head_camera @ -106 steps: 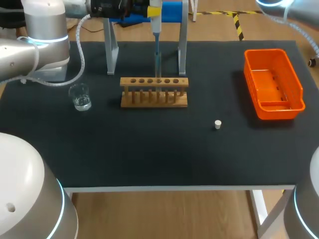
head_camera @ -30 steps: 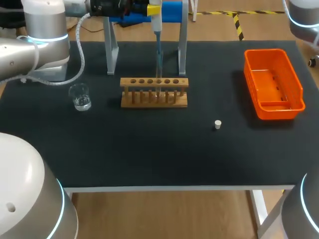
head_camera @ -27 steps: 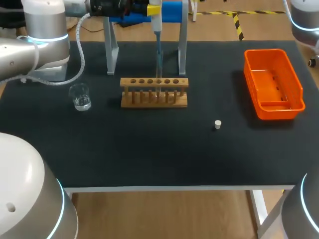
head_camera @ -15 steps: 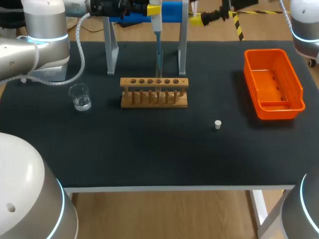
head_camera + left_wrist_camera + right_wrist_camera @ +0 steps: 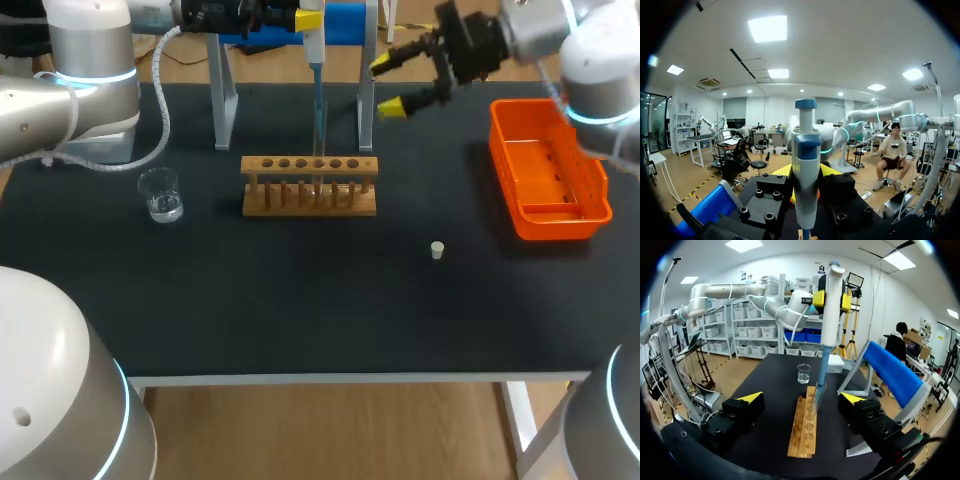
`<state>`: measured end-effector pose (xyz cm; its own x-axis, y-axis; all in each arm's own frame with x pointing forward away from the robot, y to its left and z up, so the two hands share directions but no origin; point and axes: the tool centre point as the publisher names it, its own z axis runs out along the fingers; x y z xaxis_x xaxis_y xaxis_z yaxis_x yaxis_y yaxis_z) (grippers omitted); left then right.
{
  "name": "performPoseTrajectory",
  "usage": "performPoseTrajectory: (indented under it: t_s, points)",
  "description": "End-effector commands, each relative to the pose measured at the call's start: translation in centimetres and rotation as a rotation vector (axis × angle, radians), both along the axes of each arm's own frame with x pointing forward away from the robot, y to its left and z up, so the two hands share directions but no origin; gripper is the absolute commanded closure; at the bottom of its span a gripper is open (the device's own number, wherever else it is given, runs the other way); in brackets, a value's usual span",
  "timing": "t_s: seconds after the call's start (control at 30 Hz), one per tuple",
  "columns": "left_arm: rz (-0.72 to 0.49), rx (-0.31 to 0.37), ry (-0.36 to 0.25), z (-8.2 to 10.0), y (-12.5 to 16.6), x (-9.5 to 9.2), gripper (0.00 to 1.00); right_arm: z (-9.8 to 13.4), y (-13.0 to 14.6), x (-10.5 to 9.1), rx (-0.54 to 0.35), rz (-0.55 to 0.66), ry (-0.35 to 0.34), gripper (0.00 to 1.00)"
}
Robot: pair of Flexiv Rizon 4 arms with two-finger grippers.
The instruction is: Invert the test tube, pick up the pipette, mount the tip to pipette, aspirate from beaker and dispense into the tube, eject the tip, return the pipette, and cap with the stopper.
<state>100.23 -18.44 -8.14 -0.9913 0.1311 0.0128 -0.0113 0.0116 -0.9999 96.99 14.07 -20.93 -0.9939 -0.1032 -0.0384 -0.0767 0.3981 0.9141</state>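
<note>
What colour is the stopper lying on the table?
White. The stopper shows best in the head view.

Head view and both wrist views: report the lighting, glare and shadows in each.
Head view: even light; the matte black table shows no glare, only small highlights on the beaker. Left wrist view: ceiling lights burn out white above the pipette, which is itself evenly lit. Right wrist view: the right gripper has its yellow fingers brightly lit, its black body in shade.
</note>
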Motion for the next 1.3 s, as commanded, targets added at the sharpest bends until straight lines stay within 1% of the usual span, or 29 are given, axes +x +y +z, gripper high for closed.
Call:
performPoseTrajectory:
  t_s: [0.03,0.1,0.23,0.47,0.6,0.77,0.93,1.07,1.17,1.3]
  points:
    - [-0.004,0.000,-0.001,0.0,0.0,0.1,1.00,-3.0,1.5,1.3,0.039,0.046,0.023,0.00]
    - [-0.004,0.000,-0.001,0.0,0.0,0.1,1.00,-3.7,2.0,1.3,0.043,0.057,0.033,0.00]
    - [-0.004,0.000,-0.001,0.0,0.0,0.1,1.00,-5.2,2.9,2.0,0.040,0.052,0.072,0.00]
    - [-0.004,0.000,-0.001,0.0,0.0,0.1,1.00,-6.7,4.1,2.1,0.034,0.067,0.074,0.00]
    - [-0.004,0.000,-0.001,0.0,0.0,0.1,1.00,-7.1,4.9,2.0,0.024,0.064,0.069,0.00]
    - [-0.004,0.000,-0.001,0.0,0.0,0.1,1.00,-7.6,5.9,1.8,0.036,0.053,0.086,0.00]
    - [-0.004,0.000,-0.001,0.0,0.0,0.1,1.00,-7.9,6.9,1.4,0.029,0.038,0.078,0.00]
    - [-0.004,0.000,-0.001,0.0,0.0,0.1,1.00,-8.3,7.7,1.2,0.013,0.025,0.070,0.00]
    - [-0.004,0.000,-0.001,0.0,0.0,0.1,1.00,-8.6,8.3,1.0,-0.016,0.015,0.048,0.00]
    - [-0.004,0.000,-0.001,0.0,0.0,0.1,1.00,-8.8,9.1,1.0,-0.036,0.013,0.050,0.00]
